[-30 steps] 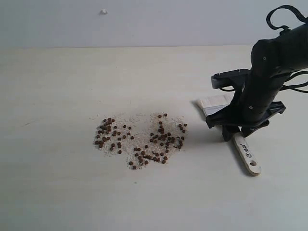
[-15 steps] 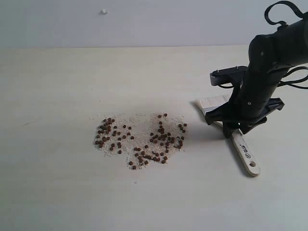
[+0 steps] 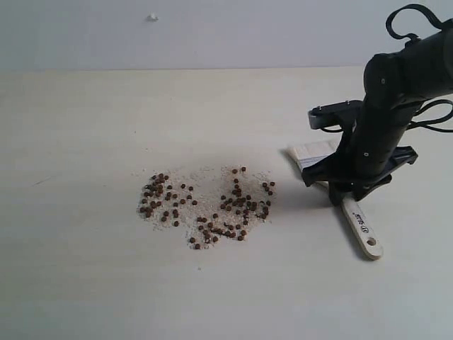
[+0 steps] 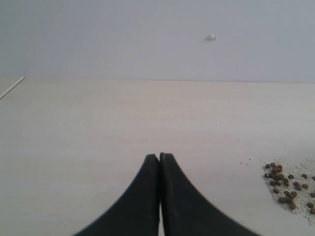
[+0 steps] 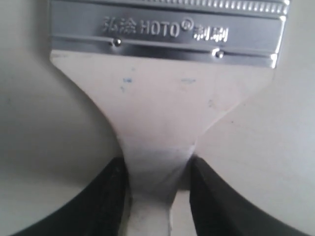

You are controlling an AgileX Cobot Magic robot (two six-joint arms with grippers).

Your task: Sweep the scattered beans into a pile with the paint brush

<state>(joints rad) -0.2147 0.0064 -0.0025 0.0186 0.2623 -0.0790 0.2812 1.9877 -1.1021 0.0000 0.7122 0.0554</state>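
- Paint brush [image 3: 357, 223]: lies flat on the counter [image 3: 85, 283] at the right, the handle end with its hole nearest the exterior camera and the body running away from it at a slant.
- Beans [image 3: 205, 205]: a loose reddish-brown scatter over whitish grains [image 3: 205, 180] at mid-counter, well apart from the brush and to its left.
- Left gripper [image 4: 159, 156]: fingers pressed together, empty, held high over bare counter with the edge of the bean scatter off to one side.
- Right gripper [image 3: 345, 193]: set down over the brush; in the right wrist view its fingers [image 5: 106, 196] close against both edges of the handle's narrow neck [image 5: 155, 167].
- Ferrule [image 5: 167, 32]: silver, stamped HOTO, just beyond the fingers.
- Bristles [image 3: 315, 150]: pale, on the counter, pointing away from the camera.
- Wall [image 3: 248, 32]: plain grey, behind the counter.
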